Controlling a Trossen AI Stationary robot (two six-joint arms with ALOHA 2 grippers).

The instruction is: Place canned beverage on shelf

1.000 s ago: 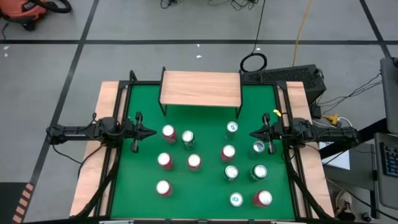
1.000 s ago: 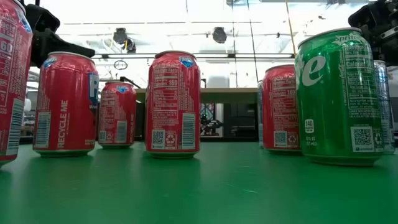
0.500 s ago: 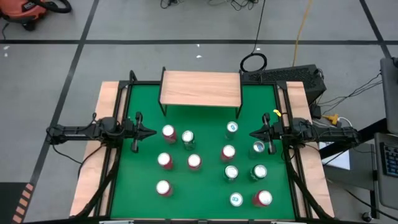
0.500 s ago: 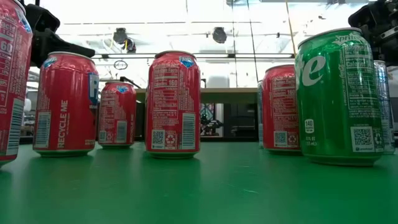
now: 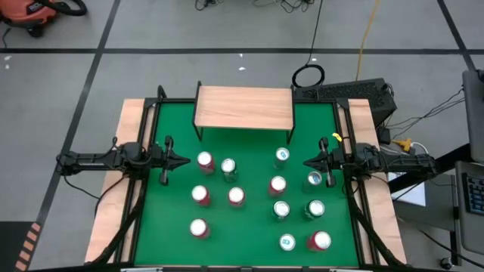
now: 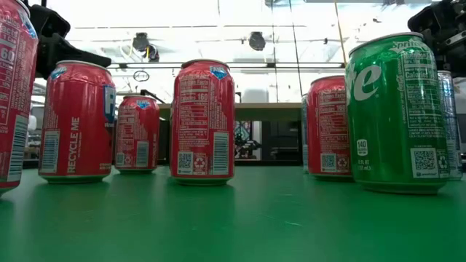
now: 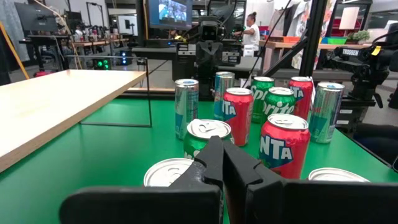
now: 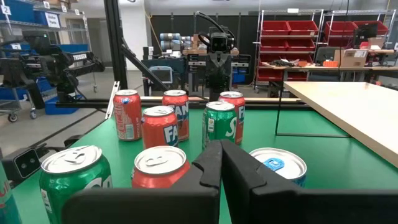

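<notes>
Even, bright overhead light covers the green tabletop (image 5: 249, 219) in the high view, with only short, soft shadows beside the cans and under the shelf (image 5: 244, 107). In the low view the ceiling lights behind the cans are washed out to white glare, and the nearest red can (image 6: 14, 94) at the edge looks bulged and cut off. Both wrist views are clear, with the room behind dimmer.
</notes>
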